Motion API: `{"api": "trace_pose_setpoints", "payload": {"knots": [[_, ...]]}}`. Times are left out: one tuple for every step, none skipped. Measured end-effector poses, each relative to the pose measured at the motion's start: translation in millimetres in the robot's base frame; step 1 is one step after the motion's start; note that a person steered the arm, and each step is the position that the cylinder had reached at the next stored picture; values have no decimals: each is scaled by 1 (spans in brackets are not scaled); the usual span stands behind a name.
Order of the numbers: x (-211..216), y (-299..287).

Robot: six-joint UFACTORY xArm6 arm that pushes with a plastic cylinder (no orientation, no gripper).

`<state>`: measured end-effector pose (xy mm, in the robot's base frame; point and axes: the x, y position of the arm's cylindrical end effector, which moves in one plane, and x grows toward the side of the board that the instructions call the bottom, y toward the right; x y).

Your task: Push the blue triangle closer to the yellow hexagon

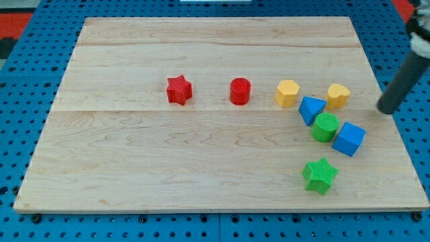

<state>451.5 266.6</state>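
Blue triangle (311, 109) sits at 4 o'clock of yellow hexagon (287, 93), nearly touching, green cylinder (326, 127) at its 4; my tip (385, 109) well off at 3, touching nothing, no jaws, so free to approach.

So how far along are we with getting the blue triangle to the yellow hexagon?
Mostly done: the blue triangle sits just below and right of the yellow hexagon, nearly touching. In hand: nothing; my tip is far right, clear of all blocks. Left: at most a small nudge up-left.
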Motion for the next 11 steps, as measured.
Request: {"api": "trace_pose_setpoints", "payload": {"knots": [[3,-51],[5,-110],[6,-175],[11,-168],[15,-185],[24,-248],[20,-271],[4,-256],[-5,-237],[16,-183],[64,-122]]}}
